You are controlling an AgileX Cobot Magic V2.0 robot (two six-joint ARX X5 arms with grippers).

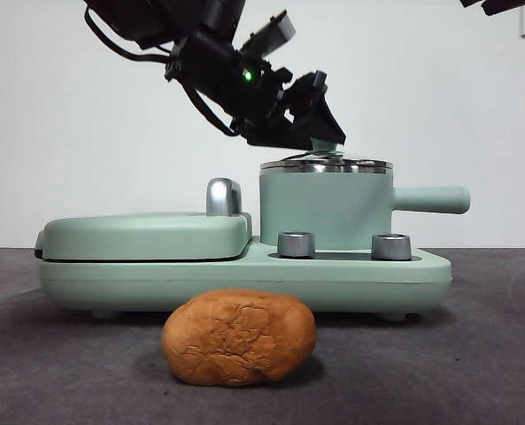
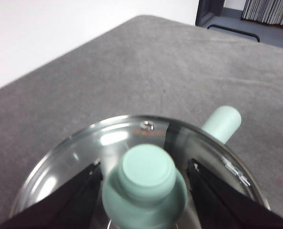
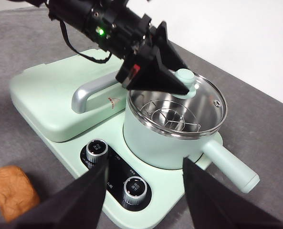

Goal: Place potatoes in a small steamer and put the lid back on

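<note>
The pot [image 1: 326, 211] stands at one end of the green cooker [image 1: 244, 274], its glass lid [image 3: 198, 102] on, so the lid must come off before anything goes in. The left gripper [image 2: 145, 177] straddles the lid's knob [image 2: 147, 167], fingers narrow beside it, gripping or not I cannot tell. The potato [image 1: 239, 337] waits on the table [image 1: 474, 354] before the cooker; the right gripper [image 3: 143, 183] hangs part open above the dials.

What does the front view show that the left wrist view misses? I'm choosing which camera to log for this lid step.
Only the front view shows the potato lying on the table before the cooker base, plus the grill cover and two dials.

Both show the left gripper at the lid's knob.

Both show the lid sitting on the small steamer and its side handle.
</note>
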